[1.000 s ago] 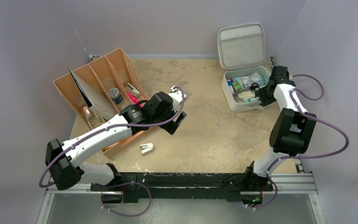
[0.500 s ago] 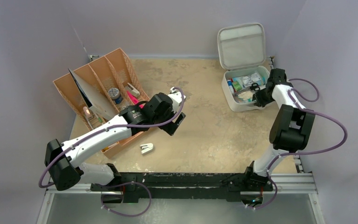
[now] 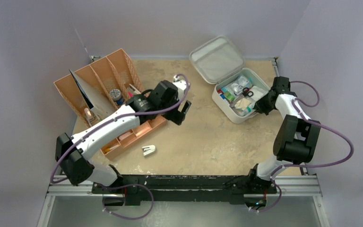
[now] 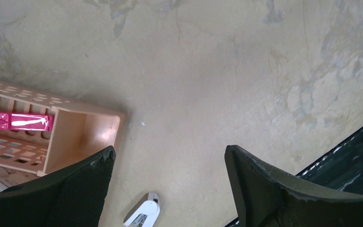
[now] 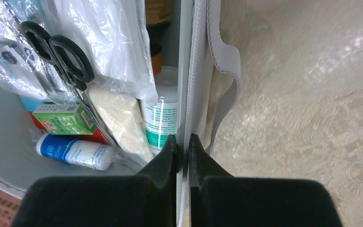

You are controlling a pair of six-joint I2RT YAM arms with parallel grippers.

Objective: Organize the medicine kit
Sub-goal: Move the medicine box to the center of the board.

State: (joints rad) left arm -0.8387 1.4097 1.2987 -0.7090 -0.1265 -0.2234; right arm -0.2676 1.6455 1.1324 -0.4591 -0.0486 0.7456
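A tan, mottled table (image 3: 208,142) seen from above, with two robot arms mounted at its near edge. The medicine kit (image 3: 236,118), a light grey rounded hard case, sits at the back right of the table, turned at an angle. Its lid (image 3: 216,59) is open and leans away toward the back left.

The right gripper (image 3: 257,108) is closed on the kit's right-hand wall. In the right wrist view, its two black fingers pinch that wall (image 5: 183,142), one inside the case and one outside, with the zip (image 5: 196,71) running up between them. A grey fabric loop (image 5: 227,56) hangs on the outside.

Inside the kit are black-handled scissors (image 5: 59,52) in clear wrap, a clear bag of white material (image 5: 108,42), a cream packet (image 5: 120,120), a small green box (image 5: 64,118), a blue and white tube (image 5: 73,151) and a white bottle with a green label (image 5: 163,120). The print on all of them is too blurred to read.

The left gripper (image 3: 183,111) hangs over the middle of the table with its jaws wide apart (image 4: 169,156), holding nothing. Just beside it on the left are tan-orange organizer trays (image 3: 128,61), one holding a pink packet (image 4: 16,121). A small white object (image 3: 148,150) lies on the table near the trays.
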